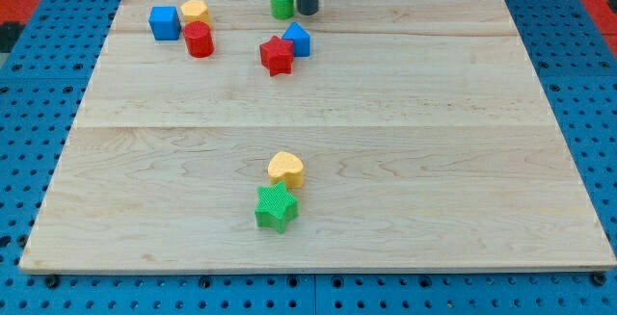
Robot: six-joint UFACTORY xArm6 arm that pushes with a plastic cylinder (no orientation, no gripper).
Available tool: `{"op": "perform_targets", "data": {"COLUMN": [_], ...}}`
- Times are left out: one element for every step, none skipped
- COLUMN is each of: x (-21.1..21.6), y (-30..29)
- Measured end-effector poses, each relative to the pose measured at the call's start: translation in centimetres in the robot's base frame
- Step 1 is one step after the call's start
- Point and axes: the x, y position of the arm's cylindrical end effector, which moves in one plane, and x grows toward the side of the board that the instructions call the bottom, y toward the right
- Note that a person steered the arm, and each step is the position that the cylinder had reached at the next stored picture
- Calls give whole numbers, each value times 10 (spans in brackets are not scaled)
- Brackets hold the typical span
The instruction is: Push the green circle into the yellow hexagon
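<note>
The green circle [281,2] stands near the board's top edge, a little left of centre. My tip [307,12] is right beside it on its right, touching or nearly so. The yellow hexagon [195,12] sits further to the view's left along the top, between the blue cube [165,22] and the red cylinder [200,40]. It touches or nearly touches both.
A red star [277,55] and a blue block [297,39] sit just below the green circle. A yellow heart [285,169] and a green star [276,207] lie together near the bottom centre. The wooden board [434,142] rests on a blue pegboard.
</note>
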Motion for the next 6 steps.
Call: {"op": "perform_targets", "data": {"x": [-15,5,37,-3,-13,7], "y": [-21,-89,-136,-77,-135,-160]}}
